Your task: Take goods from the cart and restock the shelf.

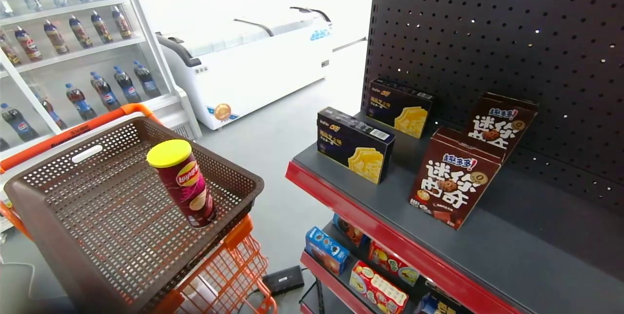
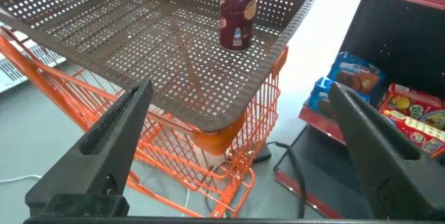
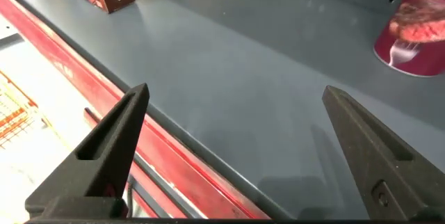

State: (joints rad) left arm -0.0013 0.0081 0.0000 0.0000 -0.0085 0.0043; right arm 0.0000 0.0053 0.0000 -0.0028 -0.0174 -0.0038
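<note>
a brown plastic basket [image 1: 22,197], rectangular with rounded corners and punched all over with small holes, sits on top of an orange wire cart [image 1: 229,275] with an orange handle [image 1: 97,121]. the basket holds one item: a tall round crisp can [image 1: 184,185], maroon with a flat yellow lid and an oval red-and-yellow logo on its side. it stands upright on the basket floor, close to the wall that faces the shelf.

the shelf [image 1: 512,236] has a smooth grey deck, a glossy red front edge [image 1: 365,221] and a black pegboard back [image 1: 487,36]. near its left end stand two dark blue cartons [image 1: 353,144] printed with a golden biscuit, one at the front edge and one behind it. beside them are two brown cartons [image 1: 453,182] with large white lettering and cookie pictures, again one behind the other. farther along, near the pegboard, is a red round container [image 3: 410,36] showing meat on a fork. the tier below carries colourful snack packs [image 1: 326,250].

the left gripper [image 2: 240,92] has its black wedge-shaped fingers spread wide, empty, facing the basket's near corner and well apart from the can. the right gripper [image 3: 236,90] is likewise spread and empty, above the bare deck by the red front edge.
</note>
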